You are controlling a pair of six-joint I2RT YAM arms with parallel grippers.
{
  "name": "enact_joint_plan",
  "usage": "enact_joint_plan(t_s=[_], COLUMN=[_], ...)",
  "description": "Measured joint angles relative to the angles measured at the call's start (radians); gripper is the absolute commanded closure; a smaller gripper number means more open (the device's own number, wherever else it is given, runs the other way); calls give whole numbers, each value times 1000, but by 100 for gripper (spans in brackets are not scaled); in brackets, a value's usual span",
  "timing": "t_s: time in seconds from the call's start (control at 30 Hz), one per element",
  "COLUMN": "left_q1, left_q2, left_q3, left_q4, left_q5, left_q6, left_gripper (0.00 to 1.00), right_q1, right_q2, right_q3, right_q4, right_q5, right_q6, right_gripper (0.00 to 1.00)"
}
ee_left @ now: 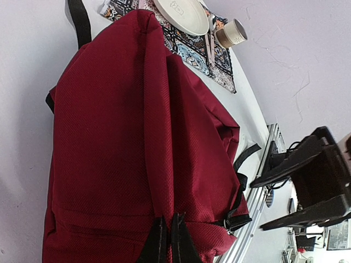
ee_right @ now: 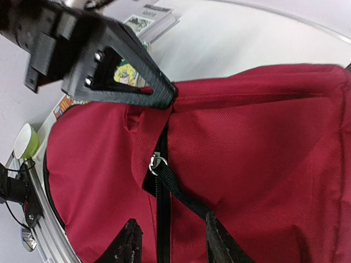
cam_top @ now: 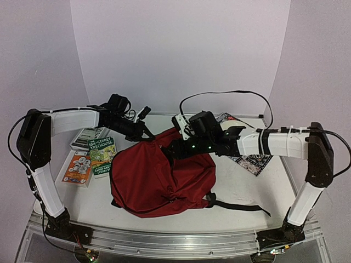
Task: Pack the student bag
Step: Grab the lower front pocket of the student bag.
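The bag (cam_top: 159,181) lies mid-worktop (cam_top: 236,186). At its 12 o'clock edge the right fingers (ee_right: 130,244) stand apart astride the zipper (ee_right: 162,230), gripping nothing. Just beyond, at 11 o'clock, the left fingers (ee_left: 157,244) pinch its fabric tight.

Robot lab booth; plain white backdrop (cam_top: 181,49), aluminium-railed table (cam_top: 164,241)

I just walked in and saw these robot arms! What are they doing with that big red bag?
They are getting the student bag ready to pack. The left arm's fingers pinch the red cloth near the bag's top and hold it. The right arm's fingers are open on either side of the black zipper strap, gripping nothing. The zipper looks closed, and the books lie on the table beside the bag, not packed yet.
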Motion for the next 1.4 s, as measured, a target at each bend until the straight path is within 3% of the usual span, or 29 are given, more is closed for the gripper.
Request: enact_joint_plan(t_s=[0.53, 1.07, 1.4], left_q1=[-20, -28, -34], left_q2=[-1, -11, -11], left_q3=[0, 0, 0], left_q4=[0, 0, 0], left_q5=[18, 27, 28], left_q6=[0, 1, 2], left_gripper=[100, 100, 100], right_q1=[-41, -77, -77], right_q2=[59, 122, 136], right_q3=[31, 64, 79], right_q4=[-8, 7, 9], right_q5=[-75, -203, -208], right_q6=[11, 11, 3], right_gripper=[52, 57, 47])
